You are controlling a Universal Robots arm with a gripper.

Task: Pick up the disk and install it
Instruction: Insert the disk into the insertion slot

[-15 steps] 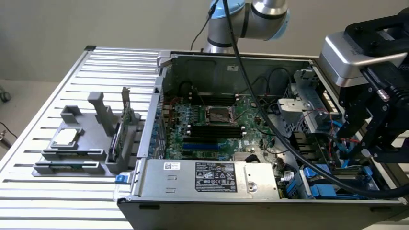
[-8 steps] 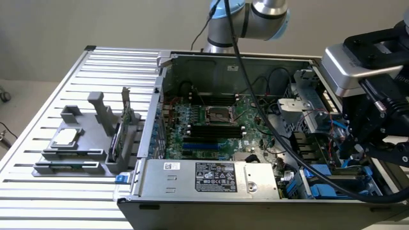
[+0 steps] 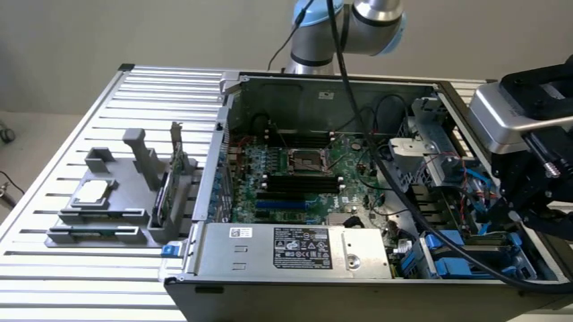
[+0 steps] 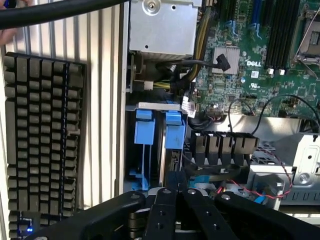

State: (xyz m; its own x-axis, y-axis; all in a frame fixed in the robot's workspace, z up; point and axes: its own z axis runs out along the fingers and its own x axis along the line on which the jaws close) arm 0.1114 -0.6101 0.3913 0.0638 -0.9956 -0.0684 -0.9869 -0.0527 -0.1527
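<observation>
Install step, judged nearly done: my gripper (image 4: 177,187), fingers pressed together and pinching nothing visible, sits just beside the disk (image 4: 173,131), slotted at 4 o'clock in the chassis (image 3: 221,134). Seating calls for straight pressure.
</observation>
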